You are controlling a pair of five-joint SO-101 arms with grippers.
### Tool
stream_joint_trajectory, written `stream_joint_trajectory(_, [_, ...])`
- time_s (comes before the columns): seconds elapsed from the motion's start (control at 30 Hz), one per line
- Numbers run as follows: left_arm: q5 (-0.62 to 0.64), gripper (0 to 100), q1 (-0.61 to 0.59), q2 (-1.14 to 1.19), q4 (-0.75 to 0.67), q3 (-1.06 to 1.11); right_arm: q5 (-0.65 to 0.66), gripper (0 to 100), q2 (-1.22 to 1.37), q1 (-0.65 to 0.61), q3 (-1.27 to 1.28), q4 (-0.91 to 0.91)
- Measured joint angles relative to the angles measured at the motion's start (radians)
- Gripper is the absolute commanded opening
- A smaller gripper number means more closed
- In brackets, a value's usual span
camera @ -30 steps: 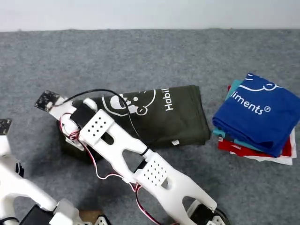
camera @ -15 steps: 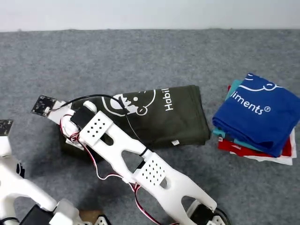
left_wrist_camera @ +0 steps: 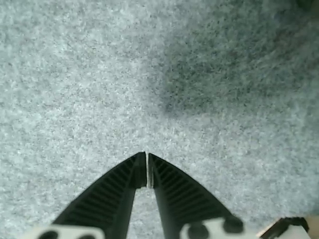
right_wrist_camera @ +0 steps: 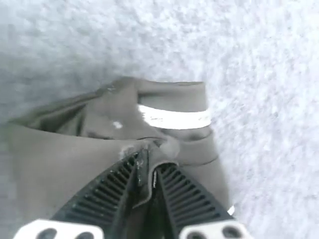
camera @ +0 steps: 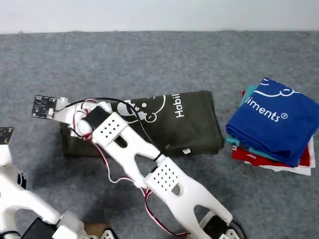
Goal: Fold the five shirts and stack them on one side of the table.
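On the grey desk [camera: 149,59], near its middle, a folded olive shirt [camera: 169,124] lies with its long axis running left to right, a white drawing on its upper face. The right arm stretches from the near edge across to the shirt's left end, where the right pincer [right_wrist_camera: 149,160] is clamped narrowly on a raised fold of the olive cloth, close to a pale strip inside the garment. From above, the arm's wrist and wiring cover that end of the shirt, so the pincer's tips and the gripped corner are hidden there. At the desk's right side, well apart from the olive shirt, sits a stack of folded shirts [camera: 271,154] topped by a blue shirt [camera: 274,122]; under it only slivers of teal, red and white show, and the blue one reaches the edge of the view. The left pincer [left_wrist_camera: 147,164] hangs over bare desk at the near left, its tips pressed together on nothing.
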Motion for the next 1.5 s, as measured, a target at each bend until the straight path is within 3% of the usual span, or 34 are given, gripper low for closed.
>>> stream_joint_trajectory(0.17, [0.0,2,0.0,0.0,0.0,0.0,0.021,18.5,0.051,0.012,0.0,-0.04])
stream_joint_trajectory(0.4, [0.0,2,0.0,0.0,-0.018,0.0,-0.046,17.5,0.026,0.012,0.0,-0.011])
stream_joint_trajectory(0.7, [0.0,2,0.0,0.0,-0.046,0.0,-0.055,13.3,-0.106,0.012,0.0,0.181])
stream_joint_trajectory(1.33, [0.0,2,0.0,0.0,-0.046,0.0,-0.055,12.8,-0.043,0.057,-0.075,0.41])
stream_joint_trajectory(1.5, [0.0,2,0.0,0.0,-0.046,0.0,-0.058,9.1,-0.087,-0.015,-0.16,0.499])
